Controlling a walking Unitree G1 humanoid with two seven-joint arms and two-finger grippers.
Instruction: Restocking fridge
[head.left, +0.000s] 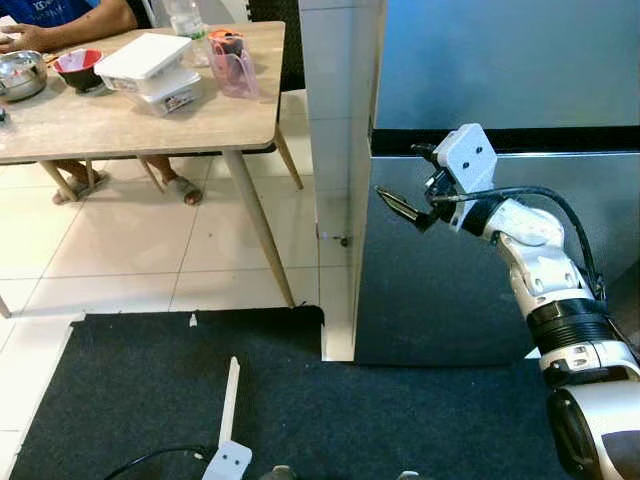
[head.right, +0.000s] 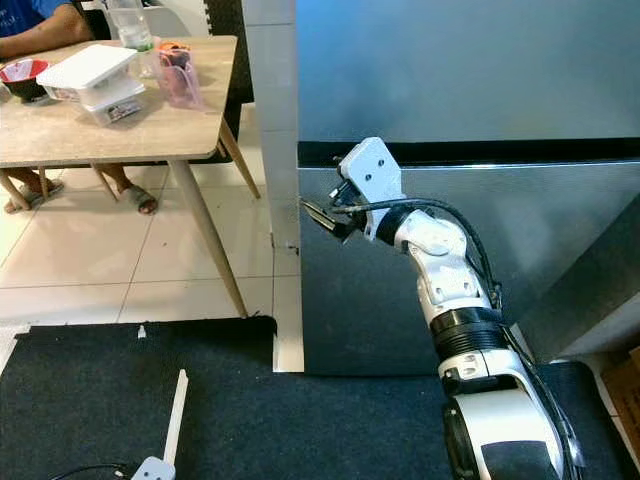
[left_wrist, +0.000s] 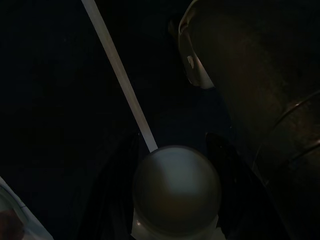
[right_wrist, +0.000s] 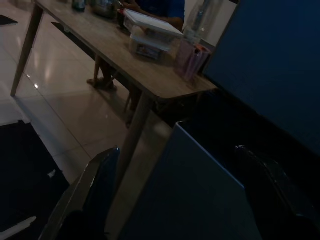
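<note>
The fridge has a blue-grey upper door (head.left: 500, 60) and a grey lower door (head.left: 450, 300), with a dark gap between them. My right gripper (head.left: 392, 203) is raised at the top left corner of the lower door. In the right wrist view its fingers (right_wrist: 100, 175) stand open, and the door's corner (right_wrist: 190, 165) lies between them with nothing clamped. My left arm hangs idle low at the left, where its white mount (head.left: 230, 460) shows. The dark left wrist view makes out a rounded grey thing (left_wrist: 177, 187) close up.
A white pillar (head.left: 335, 150) stands just left of the fridge. Further left is a wooden table (head.left: 120, 125) with white boxes (head.left: 150, 65), a pink container (head.left: 235, 65) and bowls; a person (head.left: 60, 15) sits behind it. A dark mat (head.left: 130, 390) bears a white strip (head.left: 232, 395).
</note>
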